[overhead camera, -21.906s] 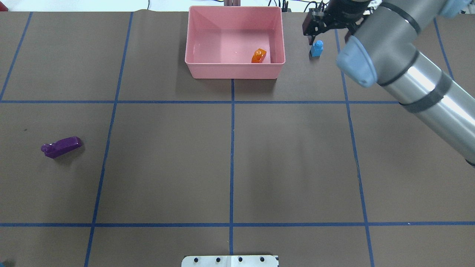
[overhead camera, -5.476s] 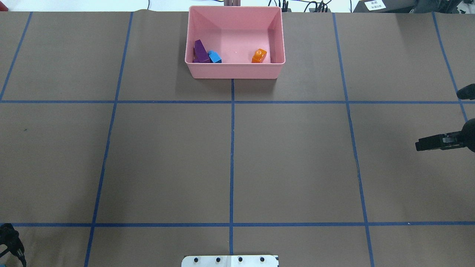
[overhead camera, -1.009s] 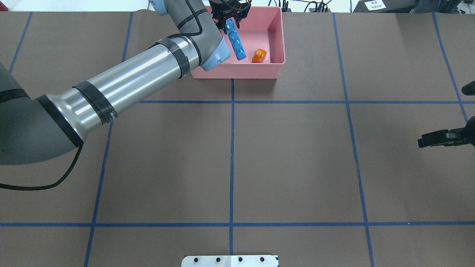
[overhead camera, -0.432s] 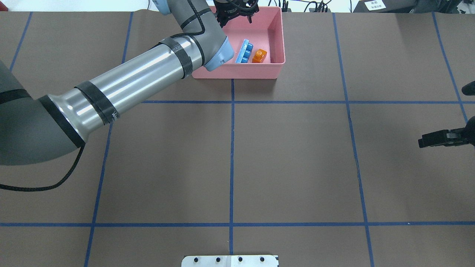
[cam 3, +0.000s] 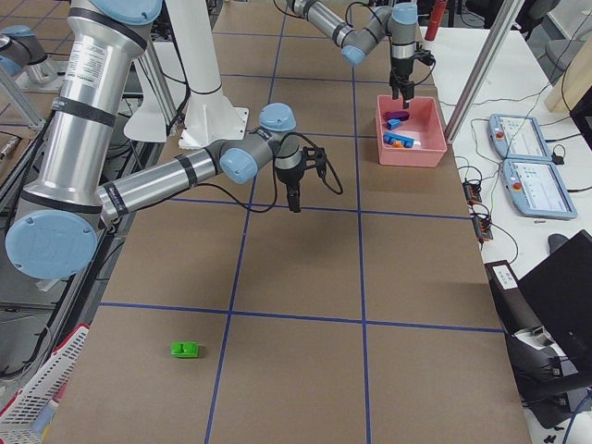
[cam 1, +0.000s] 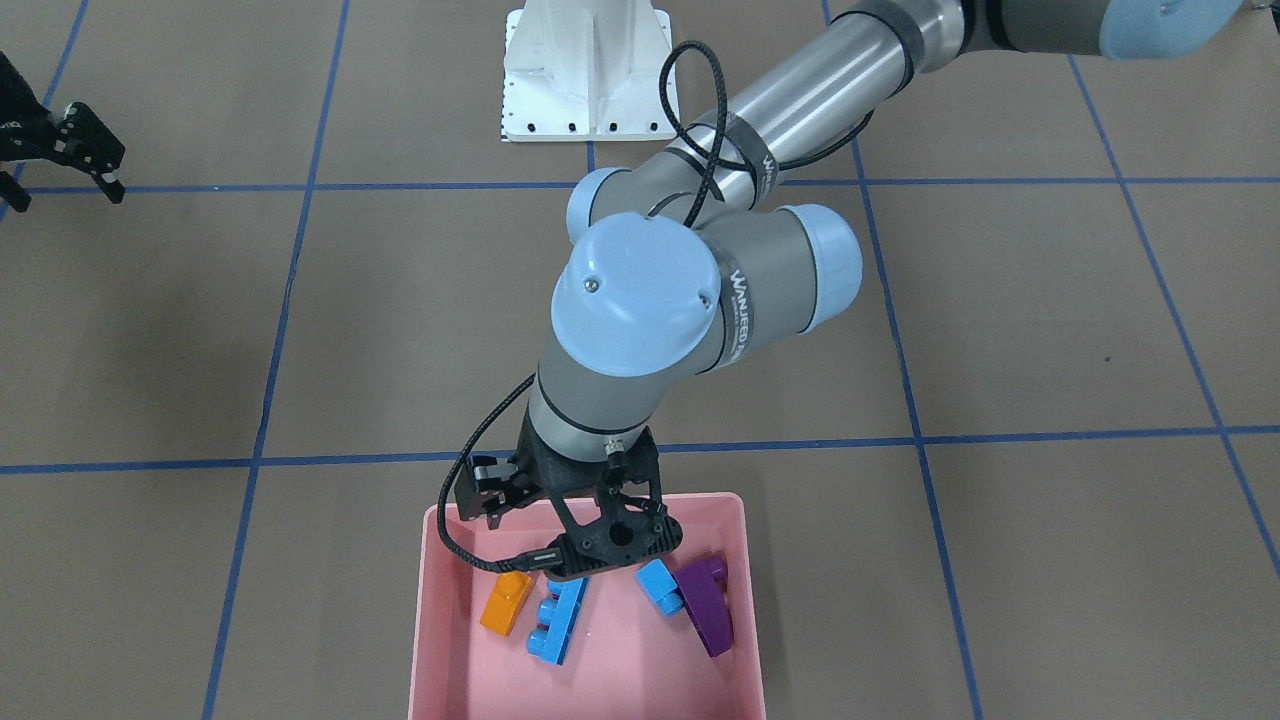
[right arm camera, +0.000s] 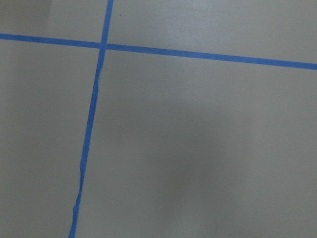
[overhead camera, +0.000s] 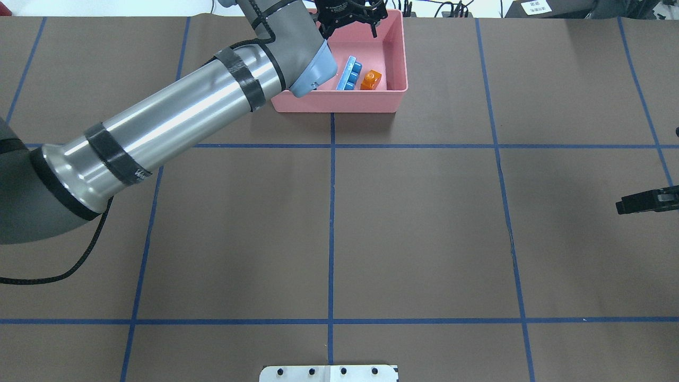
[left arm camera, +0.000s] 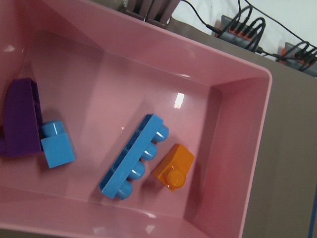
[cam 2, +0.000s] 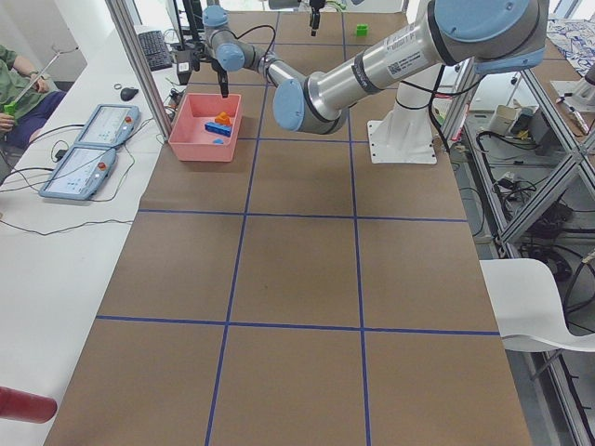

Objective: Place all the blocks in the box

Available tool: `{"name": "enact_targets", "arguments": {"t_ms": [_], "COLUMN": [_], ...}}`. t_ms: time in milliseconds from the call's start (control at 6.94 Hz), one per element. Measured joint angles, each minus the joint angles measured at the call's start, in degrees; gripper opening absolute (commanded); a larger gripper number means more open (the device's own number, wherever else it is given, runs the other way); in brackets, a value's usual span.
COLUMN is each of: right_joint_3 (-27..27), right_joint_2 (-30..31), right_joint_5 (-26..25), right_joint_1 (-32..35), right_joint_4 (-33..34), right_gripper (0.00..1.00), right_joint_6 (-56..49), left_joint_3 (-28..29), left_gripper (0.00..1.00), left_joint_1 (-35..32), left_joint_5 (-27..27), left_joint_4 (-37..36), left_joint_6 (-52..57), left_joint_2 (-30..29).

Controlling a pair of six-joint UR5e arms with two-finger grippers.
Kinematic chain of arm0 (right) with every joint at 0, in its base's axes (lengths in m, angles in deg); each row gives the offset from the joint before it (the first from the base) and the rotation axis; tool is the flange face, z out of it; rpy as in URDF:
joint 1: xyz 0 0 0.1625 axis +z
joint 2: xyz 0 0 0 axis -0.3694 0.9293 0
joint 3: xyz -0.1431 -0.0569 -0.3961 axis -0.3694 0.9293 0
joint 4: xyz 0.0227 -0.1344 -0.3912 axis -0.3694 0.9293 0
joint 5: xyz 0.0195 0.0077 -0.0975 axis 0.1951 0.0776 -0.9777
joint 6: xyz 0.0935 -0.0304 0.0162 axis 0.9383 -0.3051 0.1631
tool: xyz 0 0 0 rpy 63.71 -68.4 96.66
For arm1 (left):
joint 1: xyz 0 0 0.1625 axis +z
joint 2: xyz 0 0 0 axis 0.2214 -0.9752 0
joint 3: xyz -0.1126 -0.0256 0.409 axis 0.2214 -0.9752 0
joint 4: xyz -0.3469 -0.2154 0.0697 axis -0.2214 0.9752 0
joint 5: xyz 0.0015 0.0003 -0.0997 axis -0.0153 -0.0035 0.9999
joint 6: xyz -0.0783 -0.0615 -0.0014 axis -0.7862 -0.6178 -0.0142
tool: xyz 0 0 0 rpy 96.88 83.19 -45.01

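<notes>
The pink box stands at the table's far edge. Lying in it are the orange block, the long light blue block on its side beside the orange one, the small light blue block and the purple sloped block. My left gripper hovers open and empty above the box's near part. A green block lies alone on the table far out on my right side. My right gripper hangs open and empty over bare table at my right, well away from the box.
The white base plate sits at the near edge. My left arm stretches across the left half of the table toward the box. Cables and plugs run behind the box. A side bench with two tablets flanks the far edge.
My left gripper has opened and let go of the long light blue block, which now lies in the box next to the orange one. The left gripper drifted right; the right gripper drew back toward the edge.
</notes>
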State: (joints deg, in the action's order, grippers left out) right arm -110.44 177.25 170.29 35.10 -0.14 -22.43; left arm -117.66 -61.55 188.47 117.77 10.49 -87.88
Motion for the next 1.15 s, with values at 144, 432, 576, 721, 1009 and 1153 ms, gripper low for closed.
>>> {"name": "enact_targets", "arguments": {"t_ms": [144,432,576,721,1009,1153], "right_joint_3": [0.31,0.74,1.80,3.64,7.77,12.58], "right_joint_2": [1.95,6.91,9.08,10.57,14.86,17.27], "right_joint_5": [0.72,3.76,5.72,8.13,10.52,10.84], "right_joint_1": [2.11,8.39,12.57,16.70,22.28,23.14], "right_joint_4": [0.02,0.04,0.05,0.02,-2.69,-10.19], "right_gripper": [1.00,1.00,1.00,1.00,1.00,1.00], "right_joint_6": [-4.29,-14.72,-20.72,-26.66,-35.19,-35.51], "left_joint_3": [-10.08,-33.73,-43.30,-49.99,-57.90,-59.22], "left_gripper": [1.00,1.00,1.00,1.00,1.00,1.00], "left_joint_1": [-0.14,-0.39,-0.68,-0.87,-1.85,-3.09], "left_joint_5": [0.65,0.94,0.98,1.02,1.71,3.04], "left_joint_4": [-6.66,-14.47,-15.56,-15.82,-15.67,-15.56], "left_joint_6": [4.51,16.08,21.61,26.83,37.05,41.48], "left_joint_2": [4.94,22.34,32.01,40.28,52.46,55.70]}}
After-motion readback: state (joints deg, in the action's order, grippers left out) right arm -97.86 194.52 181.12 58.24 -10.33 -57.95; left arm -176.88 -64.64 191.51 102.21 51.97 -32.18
